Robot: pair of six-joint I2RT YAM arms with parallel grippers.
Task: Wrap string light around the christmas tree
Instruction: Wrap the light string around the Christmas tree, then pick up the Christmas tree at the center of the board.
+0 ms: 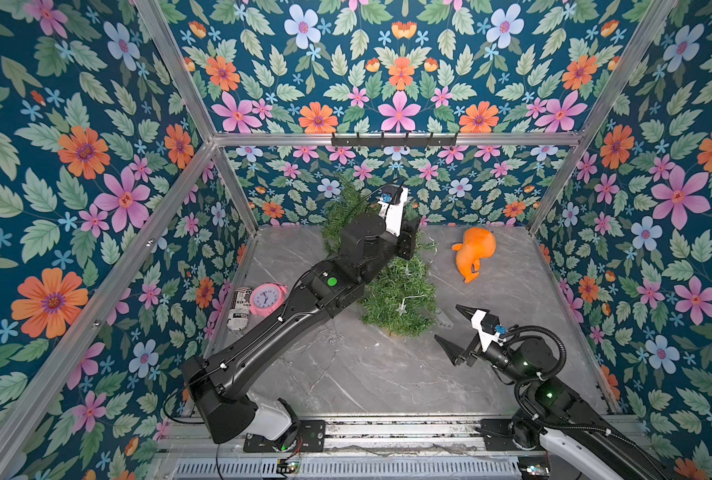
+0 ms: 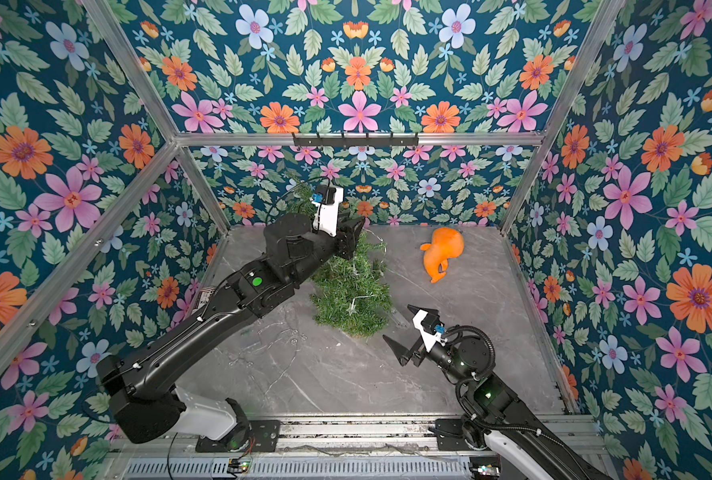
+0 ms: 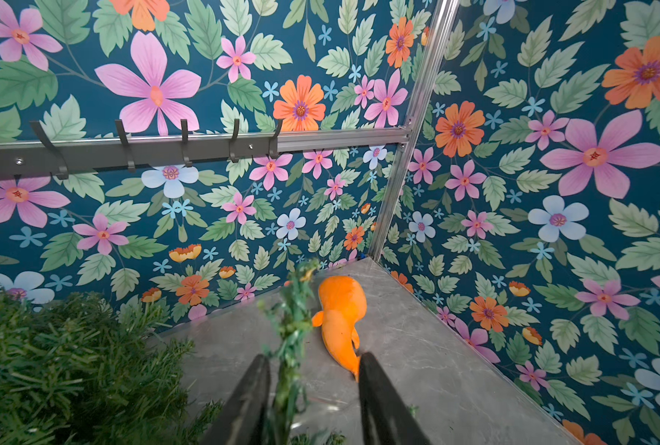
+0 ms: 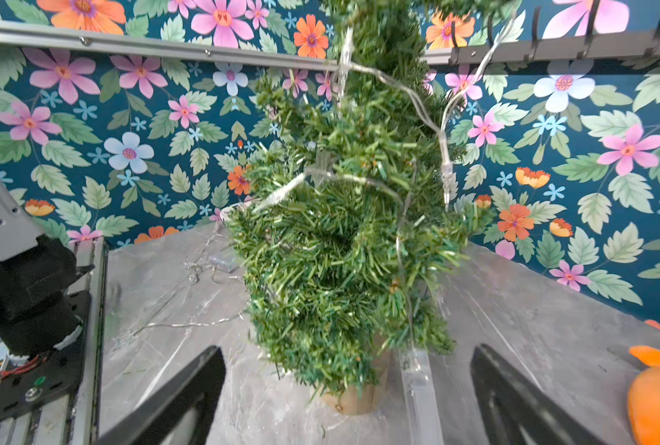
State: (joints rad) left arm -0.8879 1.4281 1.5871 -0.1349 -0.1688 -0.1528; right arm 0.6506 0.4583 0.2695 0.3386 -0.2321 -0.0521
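Note:
The small green christmas tree (image 1: 400, 291) stands on a wooden stump (image 4: 355, 400) mid-table. The clear string light (image 4: 397, 86) with star bulbs hangs loosely across its branches, and more of it trails on the table (image 4: 189, 324). My left gripper (image 1: 408, 249) is high at the tree's far side, open, with one green branch tip (image 3: 291, 339) between its jaws, close to one finger (image 3: 255, 389). My right gripper (image 1: 449, 323) is wide open, low in front of the tree's base, holding nothing.
An orange plush toy (image 1: 472, 253) lies at the back right. A pink alarm clock (image 1: 267, 298) and a printed can (image 1: 237, 309) sit by the left wall. A clear plastic strip (image 4: 417, 381) lies beside the stump. A hook rail (image 1: 393, 139) crosses the back wall.

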